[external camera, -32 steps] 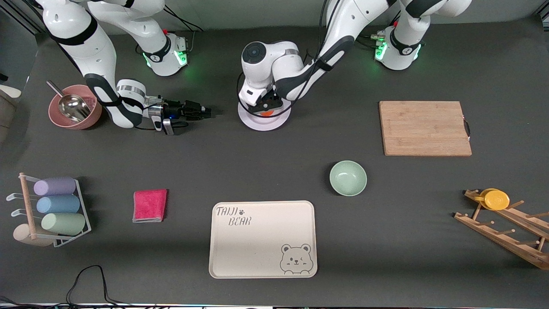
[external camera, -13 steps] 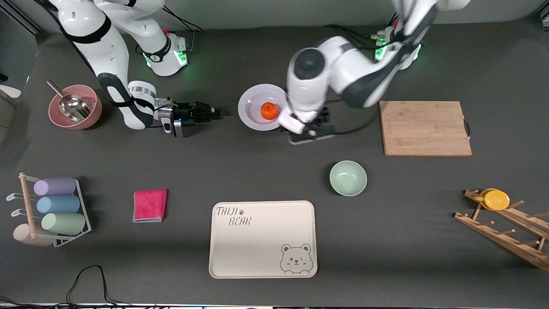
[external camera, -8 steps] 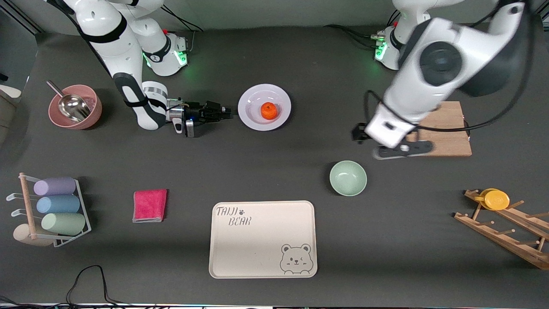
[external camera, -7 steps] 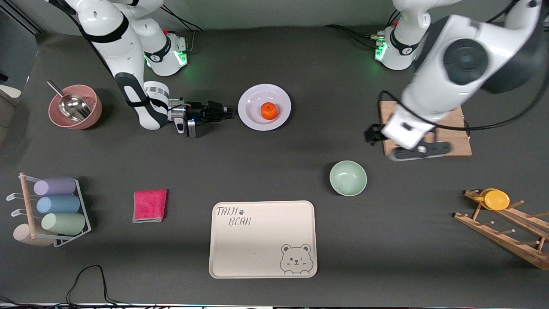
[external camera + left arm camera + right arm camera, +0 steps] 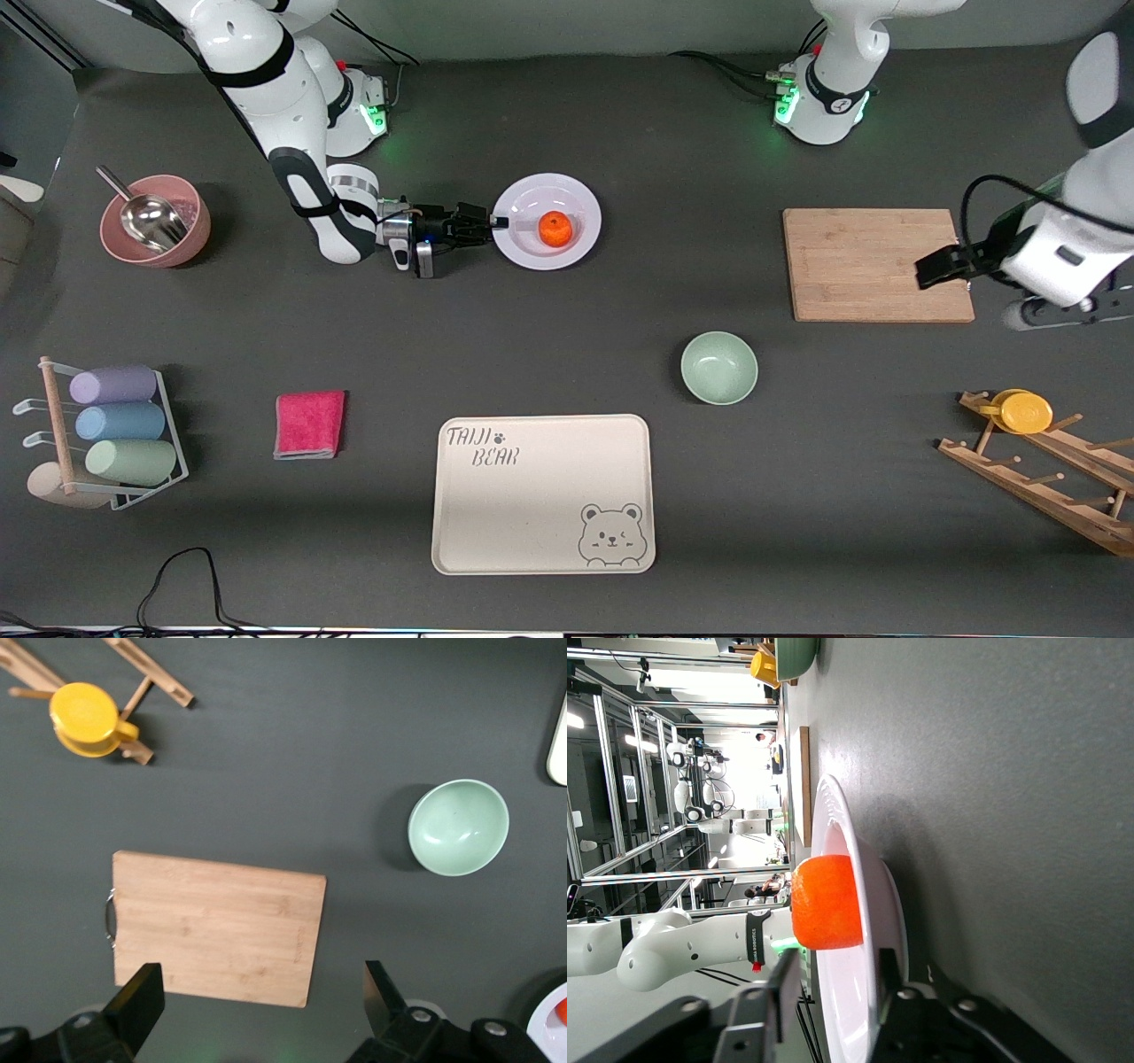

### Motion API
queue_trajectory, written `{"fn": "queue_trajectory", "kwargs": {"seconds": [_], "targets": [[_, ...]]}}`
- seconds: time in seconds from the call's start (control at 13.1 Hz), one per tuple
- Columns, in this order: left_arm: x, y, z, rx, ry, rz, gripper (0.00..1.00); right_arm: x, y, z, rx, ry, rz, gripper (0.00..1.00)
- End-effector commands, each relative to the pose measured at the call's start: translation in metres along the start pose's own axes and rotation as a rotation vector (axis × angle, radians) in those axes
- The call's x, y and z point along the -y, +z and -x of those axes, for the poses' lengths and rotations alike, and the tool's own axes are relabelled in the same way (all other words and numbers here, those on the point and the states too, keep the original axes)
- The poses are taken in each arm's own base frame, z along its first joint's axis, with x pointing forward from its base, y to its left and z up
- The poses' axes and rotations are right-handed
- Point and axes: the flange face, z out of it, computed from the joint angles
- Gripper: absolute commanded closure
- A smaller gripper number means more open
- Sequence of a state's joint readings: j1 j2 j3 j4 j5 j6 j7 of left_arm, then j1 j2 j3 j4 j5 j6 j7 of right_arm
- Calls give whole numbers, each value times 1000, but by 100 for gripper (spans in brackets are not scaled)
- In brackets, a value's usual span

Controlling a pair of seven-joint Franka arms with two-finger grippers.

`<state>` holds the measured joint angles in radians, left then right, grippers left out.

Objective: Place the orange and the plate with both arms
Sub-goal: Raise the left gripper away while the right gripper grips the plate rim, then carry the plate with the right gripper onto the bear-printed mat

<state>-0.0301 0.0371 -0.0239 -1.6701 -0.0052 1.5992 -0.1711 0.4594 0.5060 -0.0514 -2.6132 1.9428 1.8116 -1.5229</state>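
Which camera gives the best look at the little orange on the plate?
The front view: the orange sits whole in the plate centre, seen from above. The right wrist view shows it close but side-on, above the rim between the right claw fingers. The left wrist view catches only an orange sliver at its edge.

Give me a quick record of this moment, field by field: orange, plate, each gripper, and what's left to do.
orange: the orange sits in the plate's centre
plate: the plate lies flat on the table
right gripper: the right gripper is at the plate's rim, fingers straddling the edge, not yet clamped
left gripper: the left gripper is open, over the cutting board, holding nothing
remaining: plate not yet lifted
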Motion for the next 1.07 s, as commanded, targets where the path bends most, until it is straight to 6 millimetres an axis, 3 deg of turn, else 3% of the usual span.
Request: {"fn": "queue_trajectory", "kwargs": {"seconds": [0.0, 0.38, 0.69, 1.0], "targets": [[12, -8, 16, 7, 22, -1, 0, -9, 5, -2, -10, -31, 17, 97], [32, -9, 20, 38, -1, -38, 0, 1, 1, -11, -25, -32, -5, 100], [34, -7, 24, 76, -6, -41, 0, 61, -6, -42, -30, -68, -57, 100], [28, -6, 28, 99, -13, -42, 0, 128, -30, -77, -22, -43, -4, 100]]}}
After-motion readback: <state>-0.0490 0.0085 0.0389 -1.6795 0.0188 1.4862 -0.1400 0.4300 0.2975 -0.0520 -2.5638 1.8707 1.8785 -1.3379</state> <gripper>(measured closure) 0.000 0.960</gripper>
